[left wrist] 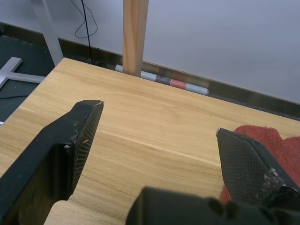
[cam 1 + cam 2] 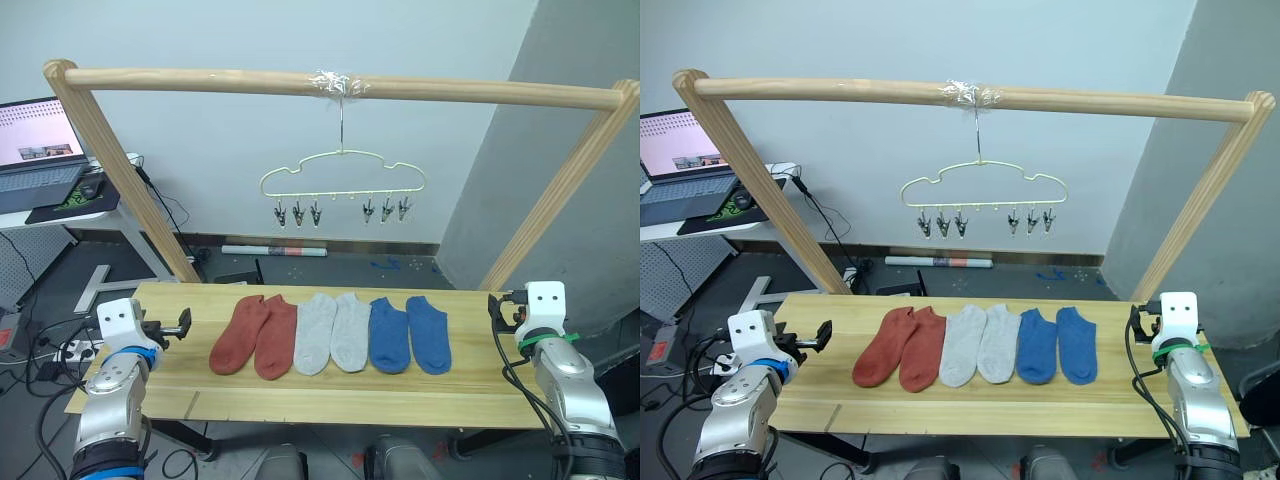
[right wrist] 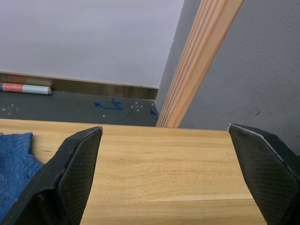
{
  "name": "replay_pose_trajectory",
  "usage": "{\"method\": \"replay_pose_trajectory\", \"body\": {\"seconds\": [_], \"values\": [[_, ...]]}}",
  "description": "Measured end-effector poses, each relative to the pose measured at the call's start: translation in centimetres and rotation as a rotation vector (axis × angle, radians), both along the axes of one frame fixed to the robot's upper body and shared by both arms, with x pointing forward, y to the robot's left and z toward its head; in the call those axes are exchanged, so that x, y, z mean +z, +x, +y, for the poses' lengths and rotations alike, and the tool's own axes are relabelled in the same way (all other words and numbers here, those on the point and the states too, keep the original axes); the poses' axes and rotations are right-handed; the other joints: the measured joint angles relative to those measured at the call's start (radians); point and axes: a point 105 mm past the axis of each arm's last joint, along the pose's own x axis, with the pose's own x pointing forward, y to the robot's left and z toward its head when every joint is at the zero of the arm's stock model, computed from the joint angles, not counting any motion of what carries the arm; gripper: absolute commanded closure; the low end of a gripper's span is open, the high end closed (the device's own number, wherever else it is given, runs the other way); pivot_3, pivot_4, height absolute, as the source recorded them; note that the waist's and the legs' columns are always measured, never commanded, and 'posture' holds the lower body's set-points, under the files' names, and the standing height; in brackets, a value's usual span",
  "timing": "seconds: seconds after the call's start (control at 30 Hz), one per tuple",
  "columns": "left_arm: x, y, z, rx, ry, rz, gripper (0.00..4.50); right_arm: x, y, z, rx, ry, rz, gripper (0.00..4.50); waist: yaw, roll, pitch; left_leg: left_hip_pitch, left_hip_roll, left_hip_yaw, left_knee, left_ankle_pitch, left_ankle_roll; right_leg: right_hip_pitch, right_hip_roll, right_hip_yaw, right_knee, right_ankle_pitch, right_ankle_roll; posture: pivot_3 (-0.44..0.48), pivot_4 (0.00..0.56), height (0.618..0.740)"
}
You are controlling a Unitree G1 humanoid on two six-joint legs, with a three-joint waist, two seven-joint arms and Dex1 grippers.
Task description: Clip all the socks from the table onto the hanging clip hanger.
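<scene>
A: Largest items?
B: Round wooden pole frame (image 2: 330, 85) over a long light-wood plank tabletop (image 2: 300, 395).
A: Hanging from it?
B: Pale cream wire clip hanger (image 2: 343, 170), taped at the crossbar's middle, six dark clips, all bare.
A: Socks?
B: Six knit ankle socks in a row mid-tabletop: two rust-red socks (image 2: 255, 335), two light grey socks (image 2: 333, 331), two blue socks (image 2: 410, 334).
A: Grippers?
B: Left gripper (image 1: 159, 140) over the tabletop's left end, right gripper (image 3: 173, 154) over the right end; fingers spread, empty.
</scene>
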Motion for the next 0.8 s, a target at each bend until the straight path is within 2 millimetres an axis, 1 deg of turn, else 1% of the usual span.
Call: {"method": "replay_pose_trajectory", "body": {"seconds": [0.03,0.23,0.33,0.43,0.5,0.57,0.63,0.73,0.8], "values": [[0.0,0.0,0.0,0.0,0.0,0.0,0.05,0.0,0.0,0.0,0.0,0.0,0.0,0.0,0.0,0.0,0.0,0.0,0.0,0.0,0.0,0.0,0.0,0.0,0.0,0.0,0.0,0.0,0.0,-0.003,0.091,0.74],[0.4,0.5,-0.2,-0.004,0.019,-0.011,0.05,0.4,-0.1,-0.7,-0.01,-0.016,-0.001,0.0,-0.001,0.0,0.002,0.0,0.0,0.0,0.0,0.0,0.0,0.0,0.0,0.0,0.0,0.0,0.0,0.006,0.09,0.74],[0.6,0.6,-0.6,-0.022,0.039,-0.014,0.05,0.4,0.0,-0.7,-0.007,-0.015,-0.002,0.0,-0.001,0.0,0.002,0.0,0.0,0.0,0.0,0.0,0.0,0.0,0.0,0.0,0.0,0.0,0.0,0.004,0.091,0.74],[2.2,0.9,-2.2,-0.115,0.065,-0.074,0.05,1.0,0.5,-0.2,0.011,-0.015,-0.021,0.0,-0.002,0.0,0.003,0.0,0.001,0.0,0.0,0.0,0.0,0.0,0.0,0.001,0.0,0.0,0.0,-0.012,0.107,0.74],[4.1,1.1,-3.8,-0.195,0.046,-0.146,0.05,1.6,0.9,0.4,0.045,-0.017,-0.042,0.0,-0.002,0.0,0.006,0.0,0.001,0.0,0.0,0.0,0.0,0.0,0.0,0.001,0.0,0.0,-0.001,-0.011,0.112,0.74],[6.0,1.1,-5.1,-0.261,0.036,-0.214,0.05,2.5,1.4,1.5,0.115,-0.015,-0.061,0.0,-0.003,0.001,0.009,0.0,0.001,0.001,0.0,0.0,0.0,0.0,0.0,0.002,0.0,0.0,-0.001,-0.008,0.117,0.74],[7.7,1.2,-6.6,-0.332,0.048,-0.266,0.05,3.7,2.0,3.1,0.209,0.012,-0.1,0.0,-0.003,0.0,0.013,0.0,0.001,0.001,0.0,0.0,0.0,0.0,0.0,0.002,0.0,0.0,0.0,0.001,0.12,0.74],[9.0,1.4,-8.6,-0.41,0.055,-0.297,0.05,6.2,3.0,6.3,0.37,0.024,-0.183,0.0,-0.004,0.0,0.022,0.0,0.001,0.001,0.0,0.0,0.0,0.0,0.001,0.001,0.0,0.0,0.0,-0.005,0.13,0.74],[9.7,1.9,-10.4,-0.464,0.052,-0.312,0.05,7.6,3.4,9.3,0.511,0.03,-0.228,0.0,-0.003,0.0,0.027,0.0,0.0,0.0,0.0,0.0,0.0,0.0,0.003,0.0,0.0,0.0,0.0,-0.007,0.133,0.74]]}}
